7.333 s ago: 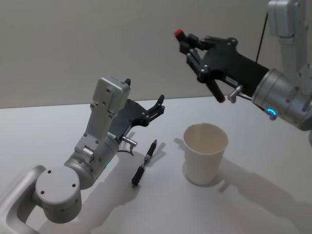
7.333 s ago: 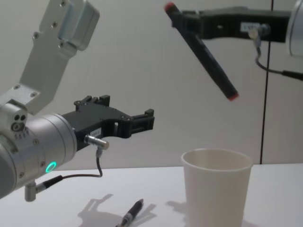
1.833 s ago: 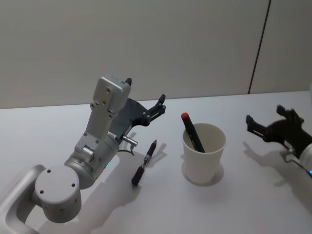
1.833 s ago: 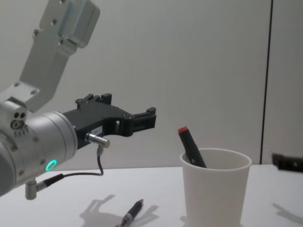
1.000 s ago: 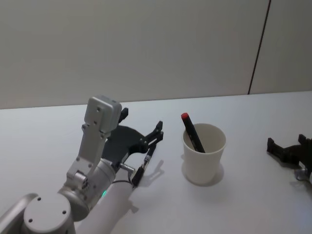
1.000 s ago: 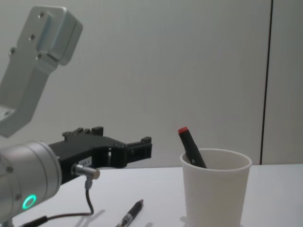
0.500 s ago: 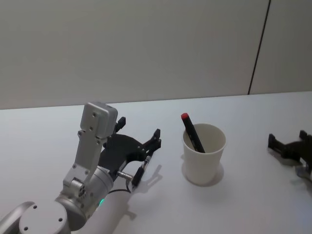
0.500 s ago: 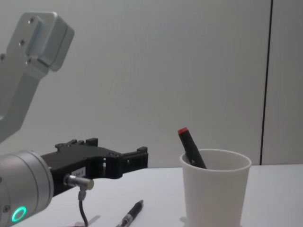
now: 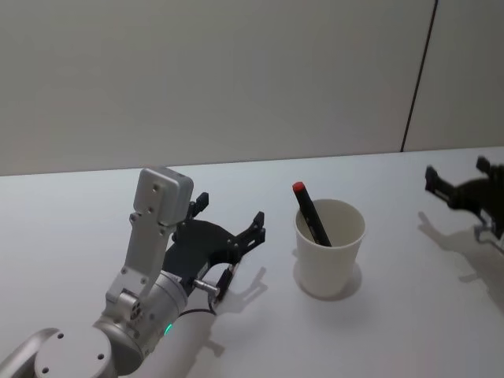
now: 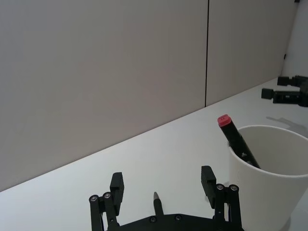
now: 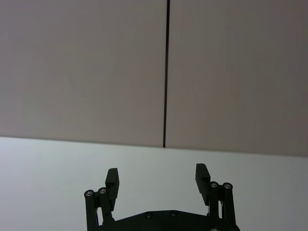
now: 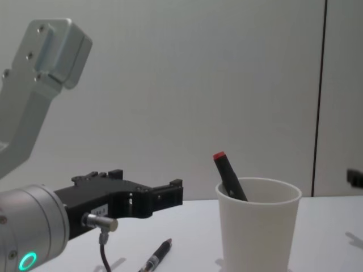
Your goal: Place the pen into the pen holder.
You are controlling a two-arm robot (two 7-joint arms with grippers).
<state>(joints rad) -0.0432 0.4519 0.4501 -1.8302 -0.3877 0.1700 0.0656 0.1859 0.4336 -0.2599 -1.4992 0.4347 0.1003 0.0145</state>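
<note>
L gripper (image 9: 227, 214) is open, jaws spread wide w/ nothing in them, hovering low over the table (image 9: 394, 315) on the robot's left side. The pen (image 12: 158, 255) lies flat just under & a bit ahead of it. In the left wrist view the pen's tip pokes out btwn the two fingers (image 10: 117, 185), roughly centred. So its long axis runs along the reach direction, away from the robot & slanting a little toward the cup (image 9: 329, 250). Jaws look set across the barrel, which is what a pinch needs. Chest view shows a gap btwn gripper & pen, so next move is prob. a straight drop, then close. Cup stands upright to the right of the pen, near but not touching; a red-capped marker (image 9: 311, 213) already leans inside it. R gripper (image 9: 455, 170) is also open & empty, well apart at the far right beyond the cup, so L arm is clearly the nearer one.
</note>
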